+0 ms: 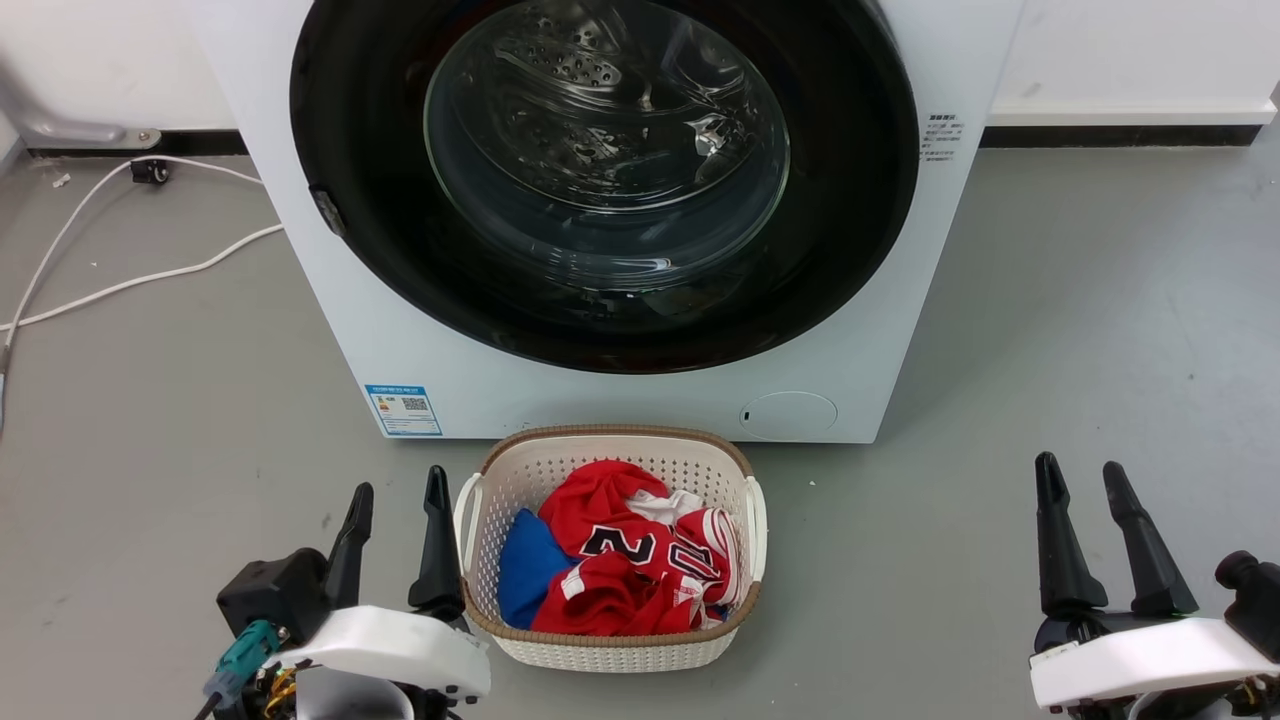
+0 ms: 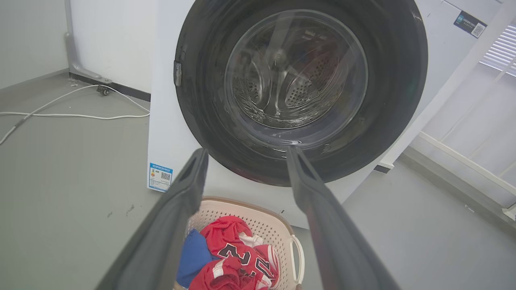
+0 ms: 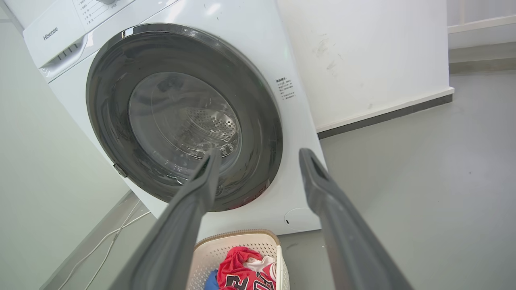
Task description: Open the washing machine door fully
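Glossy black, the washing machine door (image 1: 850, 200) sits shut on the white washing machine (image 1: 600, 400) — a laundry basket (image 1: 615, 433) of red clothes (image 1: 605, 500) on the floor (image 1: 180, 420) just before it. Left gripper (image 1: 399, 482) and right gripper (image 1: 1079, 463) flank the basket, jaws apart, holding nothing.

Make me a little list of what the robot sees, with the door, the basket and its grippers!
door: the washing machine door is shut, black ring with clear glass, steel drum seen through it
machine: white washing machine, blue sticker low on its front
basket: pale laundry basket on the floor in front of the machine
inside basket: red jersey and blue cloth
left gripper: open, empty, beside the basket
right gripper: open, empty, apart from the basket
floor: white cable left of the machine
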